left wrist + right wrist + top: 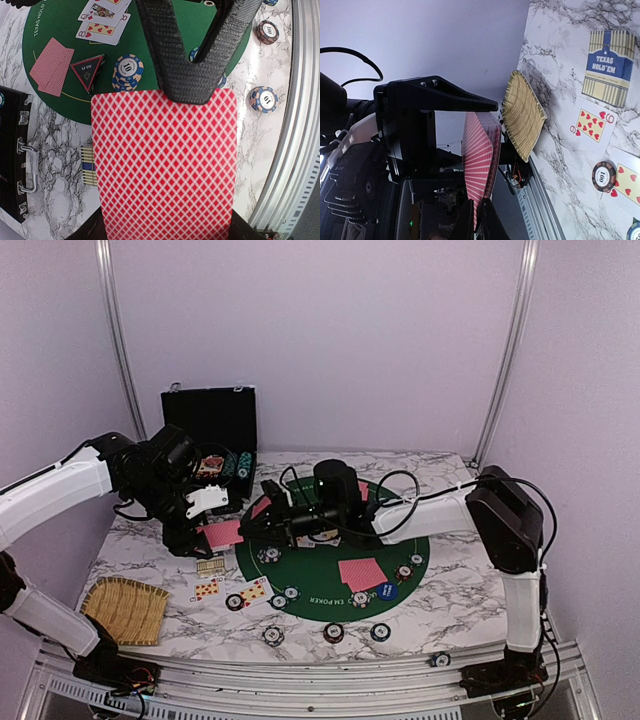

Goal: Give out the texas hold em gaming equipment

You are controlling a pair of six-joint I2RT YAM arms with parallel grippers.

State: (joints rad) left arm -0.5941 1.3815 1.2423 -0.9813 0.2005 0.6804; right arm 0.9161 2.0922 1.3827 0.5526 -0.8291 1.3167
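Observation:
My left gripper (205,530) holds a deck of red-backed cards (165,170), held above the table's left side. My right gripper (250,523) reaches across to the deck, and its fingers (185,75) pinch the deck's far edge. In the right wrist view the right gripper (476,220) is shut on the top card (477,160), bent slightly away from the deck. Two face-down cards (362,573), a blue button (385,591) and striped chips (333,632) lie on and round the green mat (330,602). A dark triangular marker (88,71) lies by a chip stack (128,70).
The open black chip case (212,435) stands at the back left. A woven straw mat (125,608) lies at the front left. A striped card box (210,566) and face-up cards (255,590) lie between it and the green mat. The metal rail (300,670) runs along the front.

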